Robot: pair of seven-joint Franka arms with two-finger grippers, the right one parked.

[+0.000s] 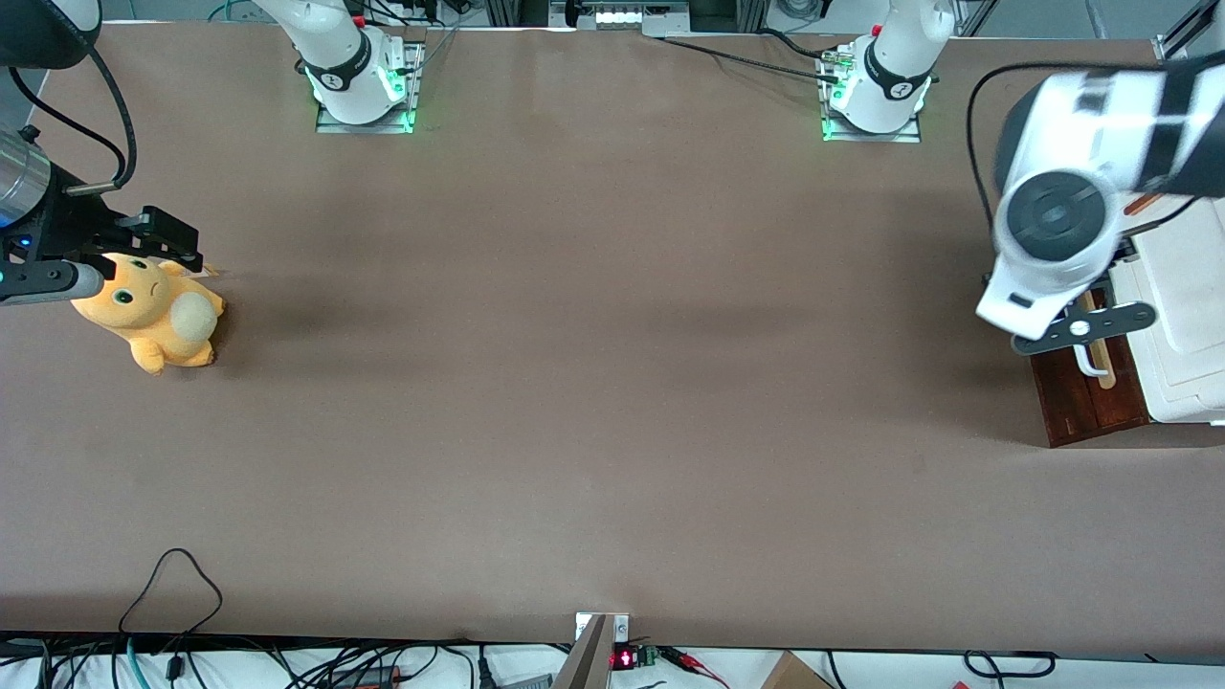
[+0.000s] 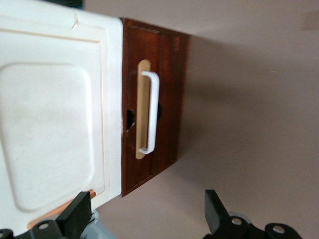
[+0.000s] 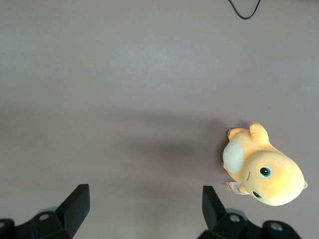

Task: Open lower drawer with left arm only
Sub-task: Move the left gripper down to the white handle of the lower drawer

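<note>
The lower drawer (image 1: 1089, 400) shows its dark reddish-brown front at the foot of the white cabinet (image 1: 1191, 316), at the working arm's end of the table. Its white loop handle (image 1: 1087, 363) lies on a tan wood strip. The left arm (image 1: 1057, 215) leans over the cabinet, and its black gripper (image 1: 1080, 331) hangs above the handle, apart from it. In the left wrist view the drawer front (image 2: 169, 94), the handle (image 2: 152, 112) and the cabinet top (image 2: 50, 124) are seen from above. The gripper (image 2: 144, 219) is open and empty, its fingertips (image 2: 76, 217) wide apart.
A yellow-orange plush toy (image 1: 153, 316) lies toward the parked arm's end of the table; it also shows in the right wrist view (image 3: 264, 172). A thin black cable (image 1: 172, 584) loops onto the table near the front camera. Two arm bases (image 1: 876, 91) stand farthest from the camera.
</note>
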